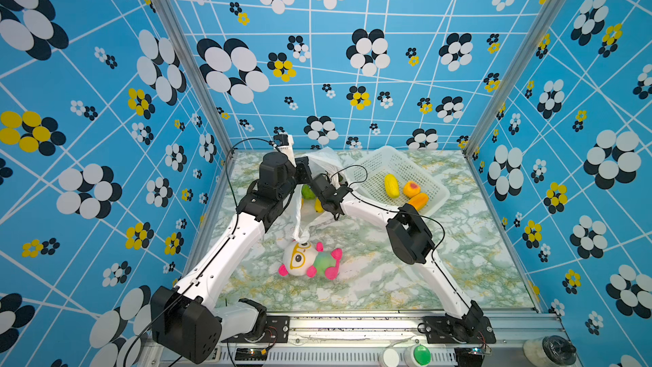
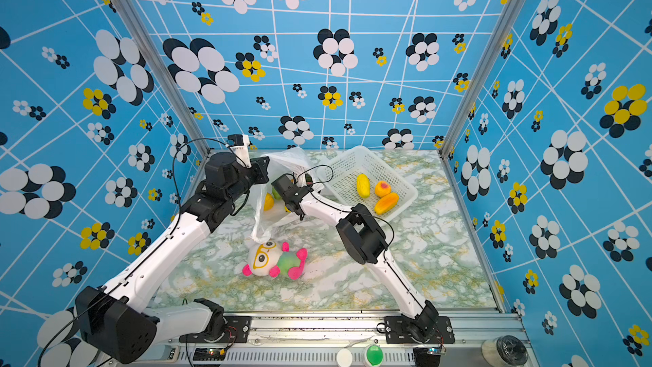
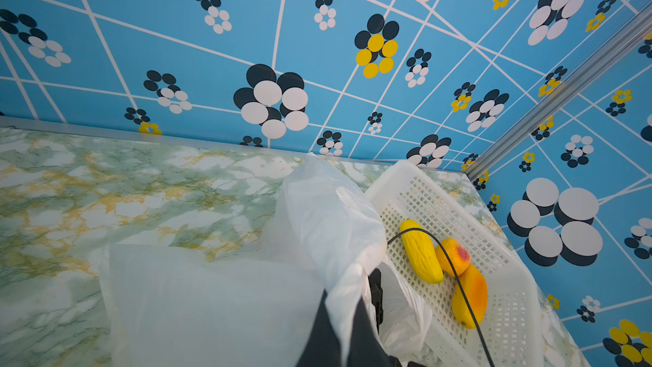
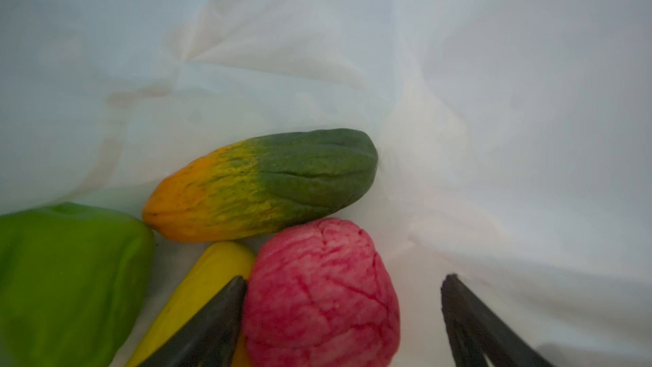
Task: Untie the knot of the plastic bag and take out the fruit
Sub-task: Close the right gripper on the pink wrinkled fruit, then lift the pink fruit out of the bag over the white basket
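The left gripper (image 3: 347, 294) is clamped on the bag (image 3: 211, 294) rim, holding it up at 12 o'clock from the doll (image 1: 310, 259). Inside the bag, the right gripper (image 4: 344, 278) gapes wide around the red fruit (image 4: 317, 305) without pinching it; a green fruit (image 4: 67, 277) and a yellow fruit (image 4: 211, 270) lie beside. At the bag's 3 o'clock, the basket (image 1: 388, 158) holds three more fruits (image 1: 392, 185).

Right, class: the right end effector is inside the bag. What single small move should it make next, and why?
Probably close on the pink-red fruit: the right end effector stands open with that fruit between its jaws, inside the bag, which the left end effector holds up by its edge.
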Controlling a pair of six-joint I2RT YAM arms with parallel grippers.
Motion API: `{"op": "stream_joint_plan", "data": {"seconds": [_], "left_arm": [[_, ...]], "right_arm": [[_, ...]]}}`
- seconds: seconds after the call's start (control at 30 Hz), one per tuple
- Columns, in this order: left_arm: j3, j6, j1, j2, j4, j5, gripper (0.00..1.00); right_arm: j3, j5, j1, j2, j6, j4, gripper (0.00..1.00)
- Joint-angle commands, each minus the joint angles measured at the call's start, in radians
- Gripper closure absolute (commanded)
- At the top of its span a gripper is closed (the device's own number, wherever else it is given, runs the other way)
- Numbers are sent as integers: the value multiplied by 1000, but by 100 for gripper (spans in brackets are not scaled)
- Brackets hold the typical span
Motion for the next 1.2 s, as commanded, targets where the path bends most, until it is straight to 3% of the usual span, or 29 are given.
{"op": "stream_joint_plan", "data": {"seconds": [0.0, 0.2, 0.4, 0.83, 1.17], "left_arm": [[-12, -2, 7, -33, 21, 2, 100], [-11, 0, 7, -35, 19, 0, 100], [-6, 0, 7, -28, 19, 0, 100], [5, 3, 7, -19, 6, -2, 100], [9, 3, 7, -11, 2, -5, 100]], "right_arm": [[24, -34, -7, 2, 20, -34, 20], [-26, -31, -8, -32, 0, 17, 39], [-108, -96, 1, -125, -29, 94, 44], [-425, -377, 31, -438, -32, 361, 54], [-656, -502, 58, -624, -82, 543, 57]]}}
